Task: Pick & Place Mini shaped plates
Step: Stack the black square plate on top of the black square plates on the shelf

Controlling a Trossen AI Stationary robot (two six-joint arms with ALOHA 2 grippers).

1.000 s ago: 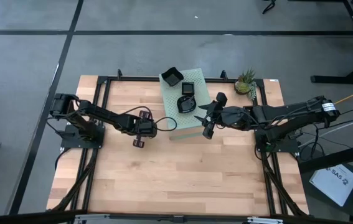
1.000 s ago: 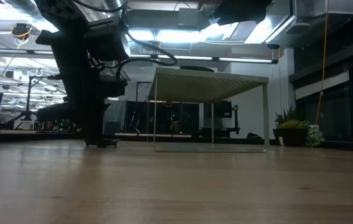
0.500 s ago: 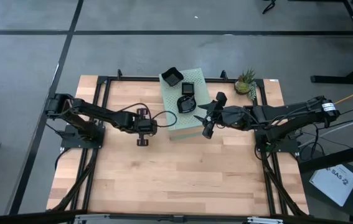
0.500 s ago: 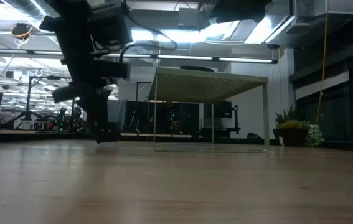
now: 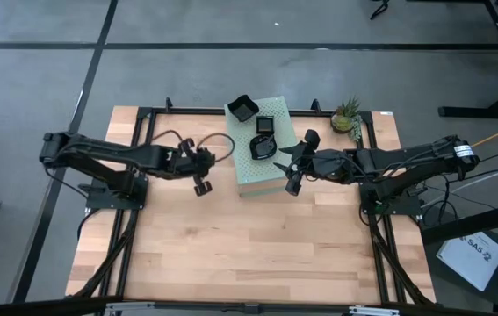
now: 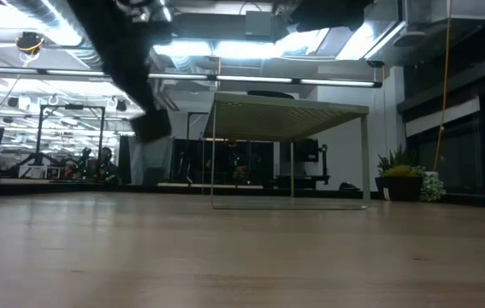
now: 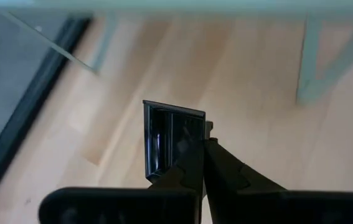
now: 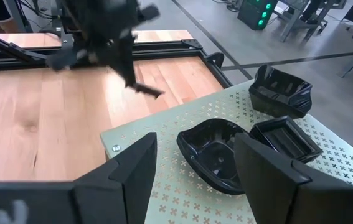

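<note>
Plate (image 7: 175, 140) is riding edge-on between your left gripper's (image 5: 201, 170) clamped fingers, pinched by its rim. Glossy, thin, likely light and slippery, so you are wanting a rim grip. Right gripper (image 5: 291, 164) is hovering open beside three plates on the box (image 5: 250, 183).

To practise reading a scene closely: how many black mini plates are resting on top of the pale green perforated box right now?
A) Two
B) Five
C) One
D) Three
D: the high view shows three black plates on the pale green perforated box, and the right wrist view shows the same three: a wavy-rimmed one, a square one and a rounded one.
</note>
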